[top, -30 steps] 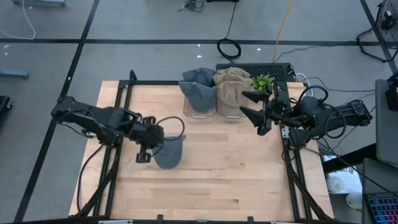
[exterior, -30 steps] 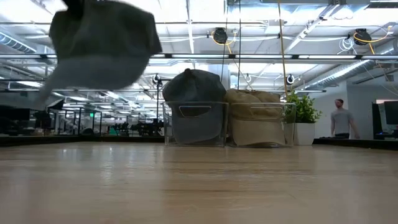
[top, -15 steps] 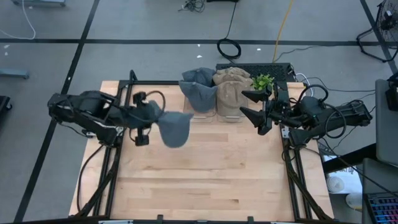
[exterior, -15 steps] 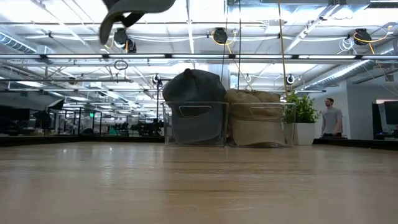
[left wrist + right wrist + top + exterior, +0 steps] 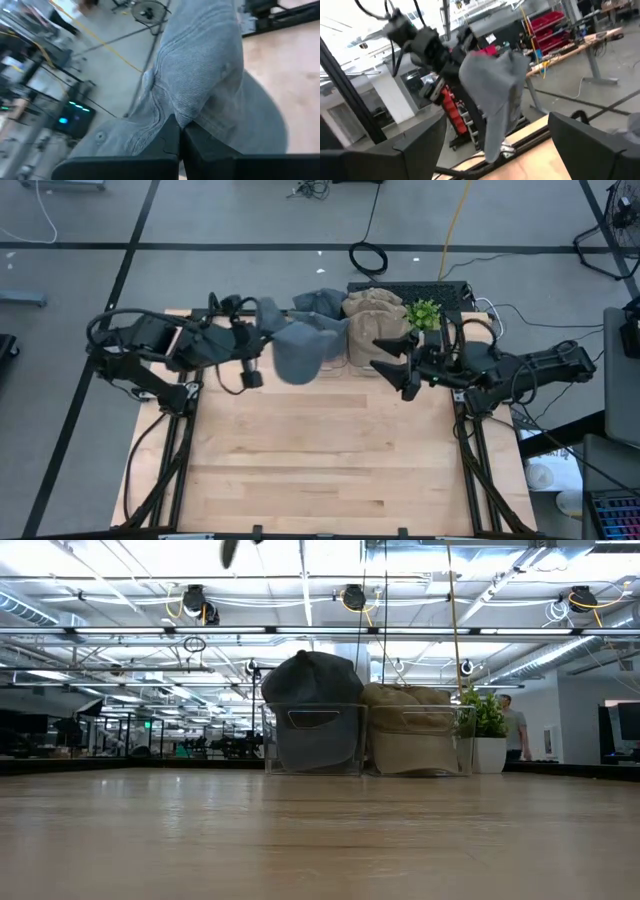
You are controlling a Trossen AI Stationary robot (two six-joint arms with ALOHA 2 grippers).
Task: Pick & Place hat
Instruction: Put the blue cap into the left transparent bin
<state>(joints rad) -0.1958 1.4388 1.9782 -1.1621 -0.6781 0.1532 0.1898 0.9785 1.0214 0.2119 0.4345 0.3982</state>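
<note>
One grey cap (image 5: 300, 350), airborne. It hangs from the left gripper (image 5: 262, 332), whose fingers are pinched together on the fabric of the crown; the left wrist view shows the two dark fingers closed edge to edge with denim folded between them. A second ago the cap hung low over the table's (image 5: 330, 470) left half, near the middle of its depth. Half a second ago it had risen and drifted toward the far edge. Now it is just in front of the two clear bins (image 5: 322, 360) at the far edge, overlapping the left bin that already holds grey caps (image 5: 318, 305). In the low view it has climbed out of the top of the picture, with only a dark scrap (image 5: 230, 550) showing.

One right gripper (image 5: 392, 360), fingers spread wide apart, holding nothing. It has barely moved, and still sits just beside the tan caps (image 5: 372, 320) in the right bin. Its wrist view looks straight at the hanging cap (image 5: 495, 95) between the open fingers.

One small green plant (image 5: 422, 311), far right corner, unmoved. One person (image 5: 512, 735) in the room beyond, walking.

Assessment: lift and carry are done and placement is not. The cap is near its matching bin, and the right arm's nearness suggests either a handover or help in seating it. The loose brim could catch the bin's rim.
</note>
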